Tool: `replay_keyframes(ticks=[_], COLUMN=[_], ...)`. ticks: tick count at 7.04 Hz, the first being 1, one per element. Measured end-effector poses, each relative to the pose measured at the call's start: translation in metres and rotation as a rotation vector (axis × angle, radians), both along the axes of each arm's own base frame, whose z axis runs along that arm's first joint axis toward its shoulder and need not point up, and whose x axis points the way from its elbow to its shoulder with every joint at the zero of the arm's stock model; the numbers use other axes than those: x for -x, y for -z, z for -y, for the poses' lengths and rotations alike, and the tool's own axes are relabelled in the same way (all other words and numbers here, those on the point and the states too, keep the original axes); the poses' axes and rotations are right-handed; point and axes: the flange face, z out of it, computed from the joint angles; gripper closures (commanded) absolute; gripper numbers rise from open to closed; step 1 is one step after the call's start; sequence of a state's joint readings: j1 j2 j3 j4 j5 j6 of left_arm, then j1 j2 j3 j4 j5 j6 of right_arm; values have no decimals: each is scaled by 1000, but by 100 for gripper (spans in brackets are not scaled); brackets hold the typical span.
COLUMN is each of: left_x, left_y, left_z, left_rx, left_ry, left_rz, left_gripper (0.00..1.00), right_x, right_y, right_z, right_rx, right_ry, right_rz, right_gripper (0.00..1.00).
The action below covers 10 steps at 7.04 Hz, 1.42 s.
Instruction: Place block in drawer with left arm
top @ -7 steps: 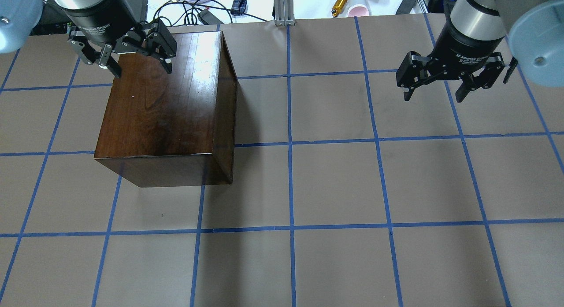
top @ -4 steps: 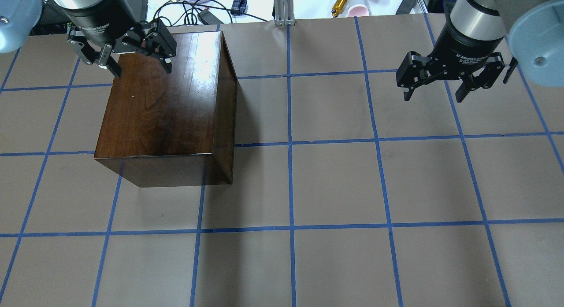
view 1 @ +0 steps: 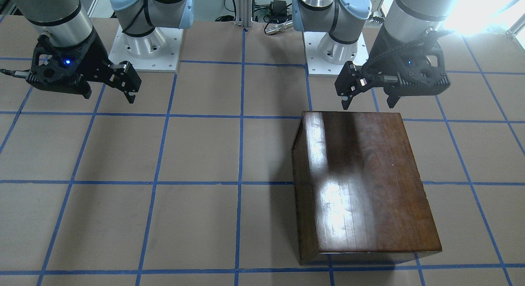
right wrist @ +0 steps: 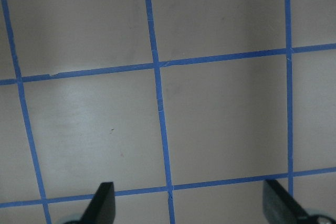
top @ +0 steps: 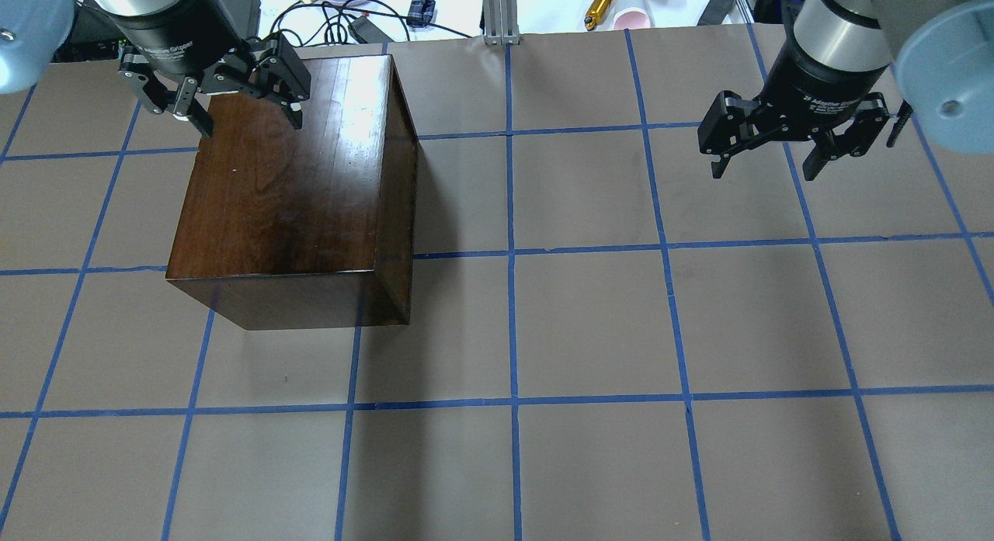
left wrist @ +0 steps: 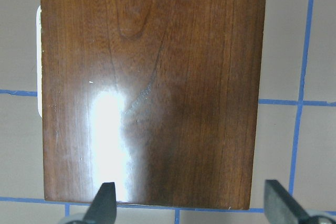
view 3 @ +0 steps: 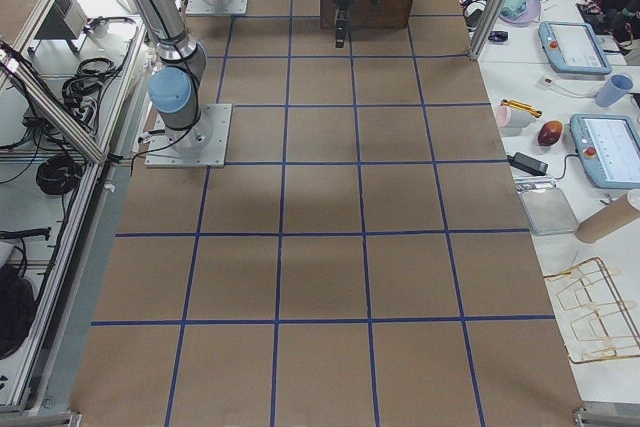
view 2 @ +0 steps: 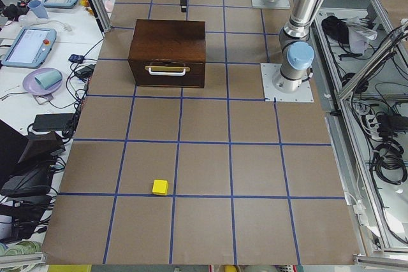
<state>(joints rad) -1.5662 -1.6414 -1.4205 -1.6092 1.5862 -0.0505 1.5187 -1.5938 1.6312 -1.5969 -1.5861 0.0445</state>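
I'm watching the left gripper [top: 250, 122] hanging with its fingers spread wide and nothing between them, over the robot-side edge of the dark wooden box [top: 287, 192]. That position is worrying me first: coming straight down from here, the fingertips would be striking the glossy top rather than reaching anything useful. The drawer [view 2: 167, 71] is sitting shut, its front flush with the box and its pull facing the tabletop's end on the robot's left, so nothing can go in until it is drawn out. Hooking that pull from above may be awkward, and if the drawer is binding, I judge the whole box will be sliding across the tabletop [top: 590, 331] instead of opening. The yellow block [view 2: 160, 186] is lying well apart from the box, out toward that same end, and it is showing only in the left side view, so I'm judging its position without the overhead or either wrist camera. Being small, it could be squirting out of an off-centre pinch. The right gripper [top: 765, 168] is also hanging spread and empty, well clear on the other side.
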Motion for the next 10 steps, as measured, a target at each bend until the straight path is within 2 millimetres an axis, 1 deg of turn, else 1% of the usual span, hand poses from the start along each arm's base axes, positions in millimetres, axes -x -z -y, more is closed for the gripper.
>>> replay_keyframes(ticks=[5, 8, 9, 10], left_x=[-1, -7, -15, -34], left_y=[0, 3, 6, 11], left_z=[1, 9, 14, 22], left_rx=[1, 22, 23, 19], left_ry=[5, 9, 19, 32], left_rz=[0, 3, 6, 9], left_gripper=[0, 0, 0, 0], right_x=[0, 0, 0, 0], right_y=[0, 0, 0, 0], right_z=[0, 0, 0, 0], right_rx=[1, 1, 1, 1], right_ry=[0, 0, 0, 0], right_rz=[0, 0, -1, 0], right_gripper=[0, 0, 0, 0])
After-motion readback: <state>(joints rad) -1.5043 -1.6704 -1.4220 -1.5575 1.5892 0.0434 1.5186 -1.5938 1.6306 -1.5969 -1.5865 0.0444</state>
